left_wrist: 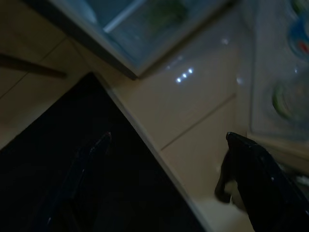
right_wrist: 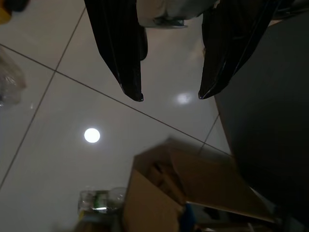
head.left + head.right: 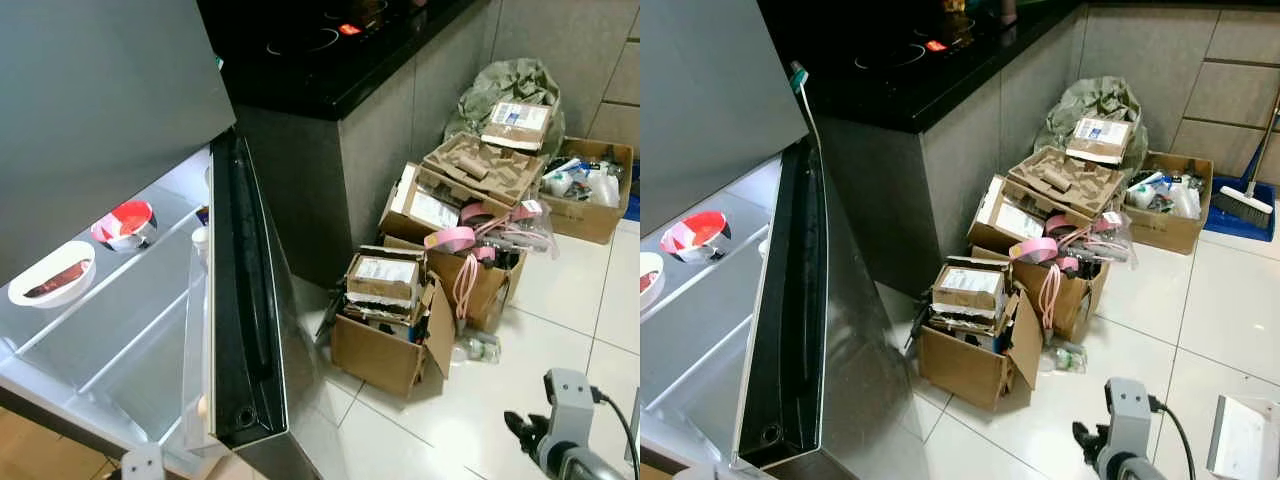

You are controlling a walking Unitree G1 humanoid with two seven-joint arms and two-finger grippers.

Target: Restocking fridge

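The fridge door [image 3: 243, 330] stands open. Just inside it, on a glass shelf [image 3: 110, 290], sit a white bowl [image 3: 52, 273] with something dark in it and, further back, a foil-wrapped dish with a red top [image 3: 126, 224]. Beside the door, on the tiled floor [image 3: 560, 320], is a clutter of cardboard boxes [image 3: 385, 340]. The right gripper [image 2: 171, 96] hangs low in front of the boxes, fingers [image 2: 123, 53] apart and empty. The left gripper [image 1: 166, 145] hangs near the fridge's base, fingers spread wide, holding nothing.
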